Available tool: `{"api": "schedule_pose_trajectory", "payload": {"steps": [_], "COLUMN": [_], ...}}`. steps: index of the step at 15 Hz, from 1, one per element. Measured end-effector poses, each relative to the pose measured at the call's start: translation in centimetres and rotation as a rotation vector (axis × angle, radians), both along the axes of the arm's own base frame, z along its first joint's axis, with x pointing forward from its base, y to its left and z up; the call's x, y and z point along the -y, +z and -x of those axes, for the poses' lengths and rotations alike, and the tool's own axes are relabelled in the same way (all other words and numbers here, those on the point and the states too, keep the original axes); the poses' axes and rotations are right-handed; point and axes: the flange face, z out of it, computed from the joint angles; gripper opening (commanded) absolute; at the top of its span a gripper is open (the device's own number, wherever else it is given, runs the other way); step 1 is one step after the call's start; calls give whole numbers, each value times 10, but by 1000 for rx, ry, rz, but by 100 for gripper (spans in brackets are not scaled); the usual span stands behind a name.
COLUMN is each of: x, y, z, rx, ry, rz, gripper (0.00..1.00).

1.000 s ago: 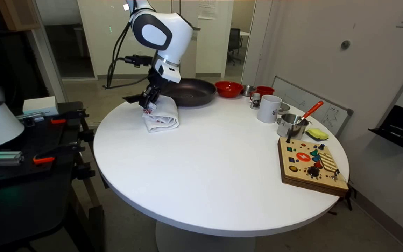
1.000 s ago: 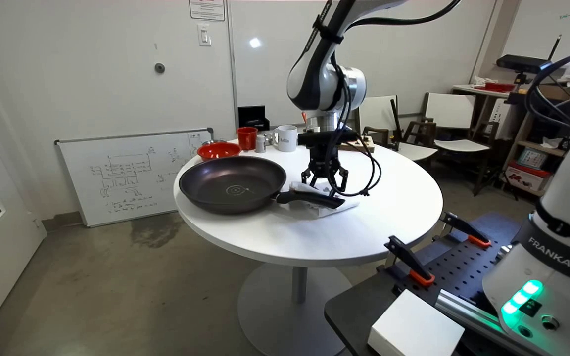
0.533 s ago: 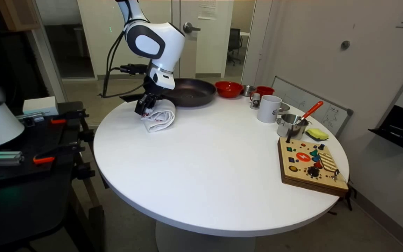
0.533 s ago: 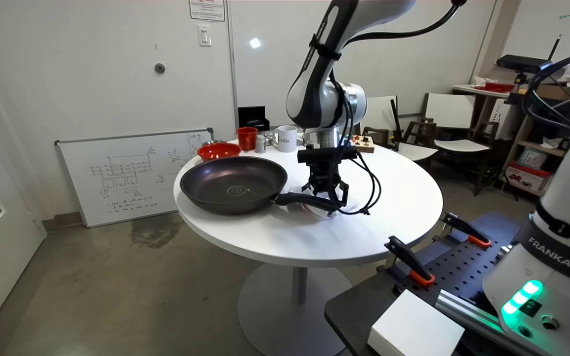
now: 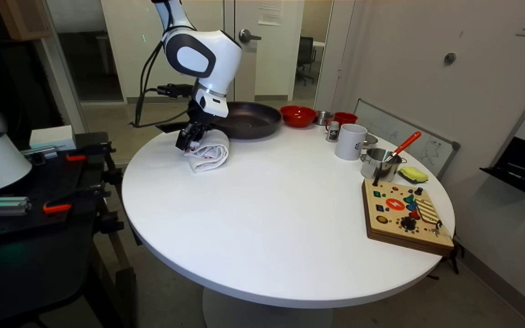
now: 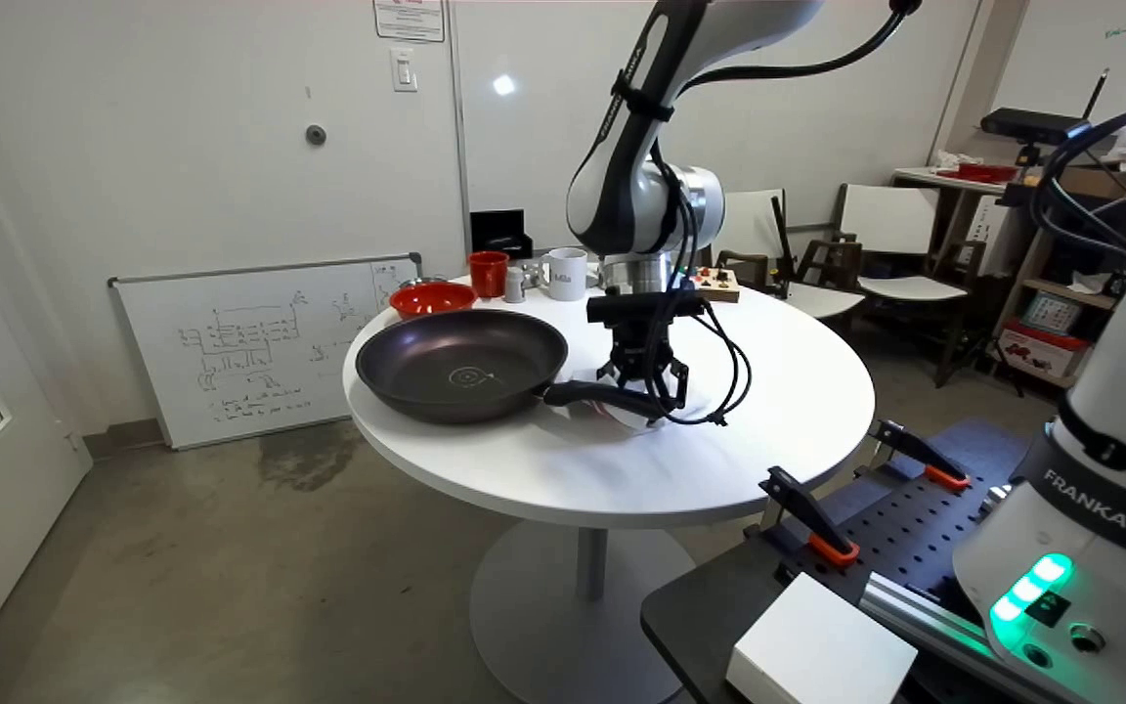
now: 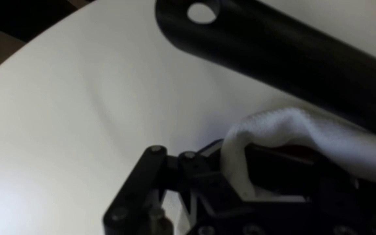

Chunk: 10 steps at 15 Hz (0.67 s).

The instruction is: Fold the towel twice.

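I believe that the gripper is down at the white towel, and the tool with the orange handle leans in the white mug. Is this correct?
Not entirely. The tool with the orange handle leans in the steel pot, not in the white mug, as an exterior view shows. The rest is right: the gripper is down at the white towel.

The arm (image 5: 226, 52) is white, its black claw (image 5: 187, 143) apparently screw-dotted

Pretty busy round white table (image 5: 262, 228) tbh: dark round frying pan (image 5: 249, 120) right beside a glossy red bowl (image 5: 298, 117), white cylindrical mug (image 5: 349, 143) near a small steel pot (image 5: 373, 168) (orange-handled utensil (image 5: 407, 143) leaning in it, lol), then a flat knob-studded wooden board (image 5: 397, 223).
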Motion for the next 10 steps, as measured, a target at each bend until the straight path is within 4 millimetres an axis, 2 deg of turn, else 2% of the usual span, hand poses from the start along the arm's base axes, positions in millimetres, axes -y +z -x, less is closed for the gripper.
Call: {"api": "schedule_pose_trajectory", "payload": {"steps": [4, 10], "x": [7, 28], "y": [4, 4], "z": [-9, -32], "rx": [14, 56], "ry": [-24, -108], "rz": [-4, 39], "gripper": [0, 0]}}
